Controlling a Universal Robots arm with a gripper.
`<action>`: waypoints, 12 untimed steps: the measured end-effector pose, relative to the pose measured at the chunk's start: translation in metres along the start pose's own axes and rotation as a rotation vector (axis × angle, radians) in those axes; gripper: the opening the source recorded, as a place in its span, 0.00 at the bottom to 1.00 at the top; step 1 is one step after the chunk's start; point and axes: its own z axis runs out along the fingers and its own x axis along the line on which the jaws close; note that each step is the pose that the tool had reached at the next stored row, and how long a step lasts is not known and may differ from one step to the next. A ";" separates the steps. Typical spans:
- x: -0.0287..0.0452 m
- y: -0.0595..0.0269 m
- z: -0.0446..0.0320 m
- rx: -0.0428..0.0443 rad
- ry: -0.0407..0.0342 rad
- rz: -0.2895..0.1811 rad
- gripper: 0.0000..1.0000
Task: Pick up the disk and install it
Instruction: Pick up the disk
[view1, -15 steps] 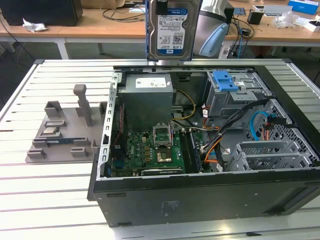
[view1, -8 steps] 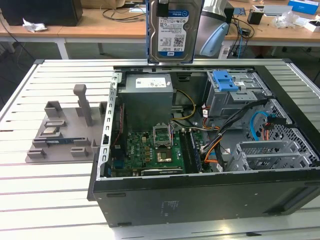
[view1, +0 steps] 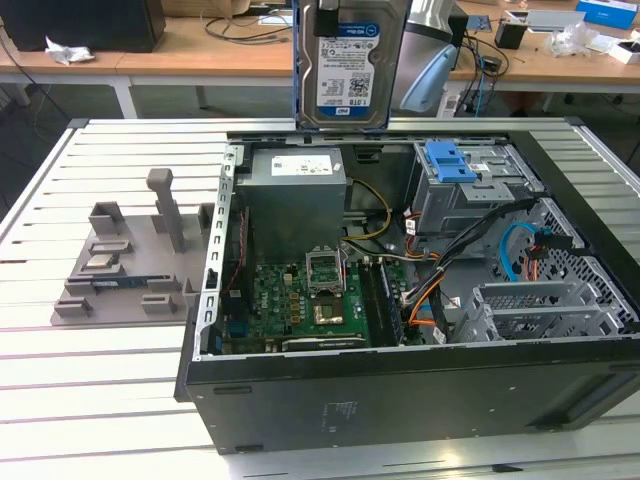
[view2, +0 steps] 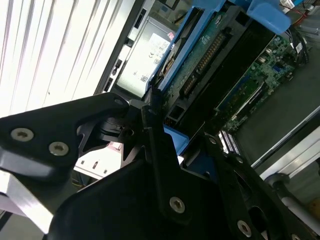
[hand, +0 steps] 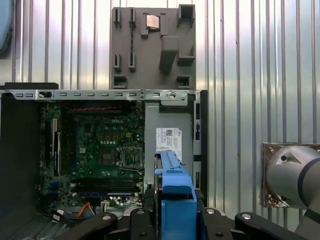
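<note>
A slatted pale metal table (view1: 100, 400) carried the work. On it lay a black steel computer case (view1: 400, 400), on its side with the panel off. On the exterior view's left, a grey moulded fixture tray (view1: 130, 260) sat just beside the case.

Inside the case, nearest its front wall, lay the green motherboard (view1: 300, 295). Beyond that stood the grey metal power-supply box (view1: 297, 200). On the exterior view's right was the grey drive cage (view1: 470, 190) with its blue plastic latch piece (view1: 450, 160), and loose orange and blue cables (view1: 515, 245) lay beside it.

The disk (view1: 347, 70) is a flat rectangular silver hard drive with a white-and-blue label in a bright blue plastic carrier frame. It hung upright in the air above the far edge of the case, touching nothing below. The black gripper (hand: 175, 220) had it from above, its fingers (view2: 156, 150) closed on the carrier frame.

The step in hand looked like the carry toward the cage. To do it well, you needed a firm hold on the frame rather than the drive body, the disk square to the cage mouth, and a path clear of the cables and the latch.

Wooden workbenches (view1: 200, 60) stood behind the table.
</note>
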 end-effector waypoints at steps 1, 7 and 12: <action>0.0011 -0.0001 0.0000 0.0000 0.0000 0.000 0.37; 0.0050 -0.0006 -0.0001 -0.0001 0.0000 0.000 0.37; 0.0091 -0.0010 -0.0001 0.0000 0.0000 0.000 0.37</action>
